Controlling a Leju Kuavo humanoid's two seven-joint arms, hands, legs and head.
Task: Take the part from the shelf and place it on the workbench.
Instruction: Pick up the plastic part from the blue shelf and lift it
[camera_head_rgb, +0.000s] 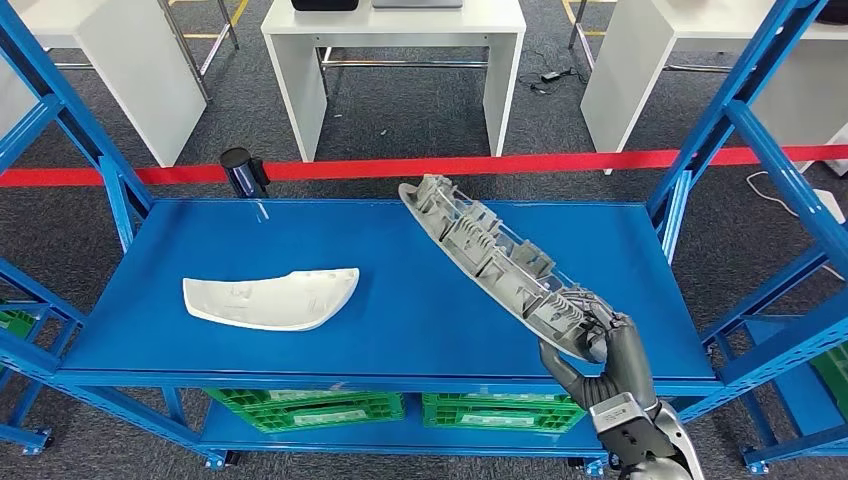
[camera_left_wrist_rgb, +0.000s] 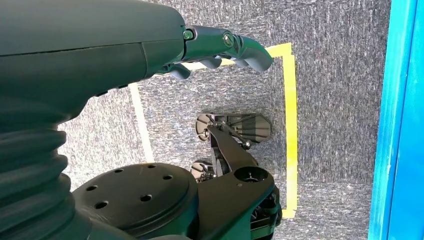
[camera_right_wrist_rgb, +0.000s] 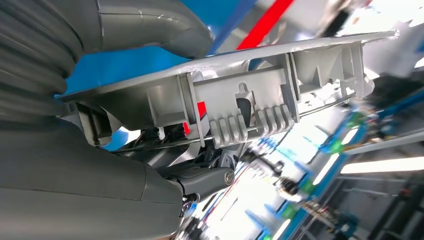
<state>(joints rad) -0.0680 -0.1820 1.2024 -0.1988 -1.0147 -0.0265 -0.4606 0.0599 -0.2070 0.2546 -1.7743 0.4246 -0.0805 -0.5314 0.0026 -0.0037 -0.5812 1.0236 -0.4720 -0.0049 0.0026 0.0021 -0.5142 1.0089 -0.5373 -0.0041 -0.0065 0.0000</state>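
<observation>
**Grey part held above the blue shelf**

No brand, label or writing can be read on anything here.

The right hand grips one end of the grey part, a long ribbed plastic moulding. The part slants up and away over the blue shelf, its far end raised above the shelf's back edge. In the right wrist view the thumb lies over the part's smooth face and the darker fingers close beneath its ribbed side.

The left hand hangs over the floor, fingers lightly curled and holding nothing.

On the shelf's left half lies a white curved shell, well apart from the grey part. A dark cylinder stands at the back edge. Green crates sit on the tier below. Blue uprights frame both sides.

Beyond the shelf a red tape line crosses grey carpet, with white tables behind it. Yellow tape marks the carpet near the left hand.
</observation>
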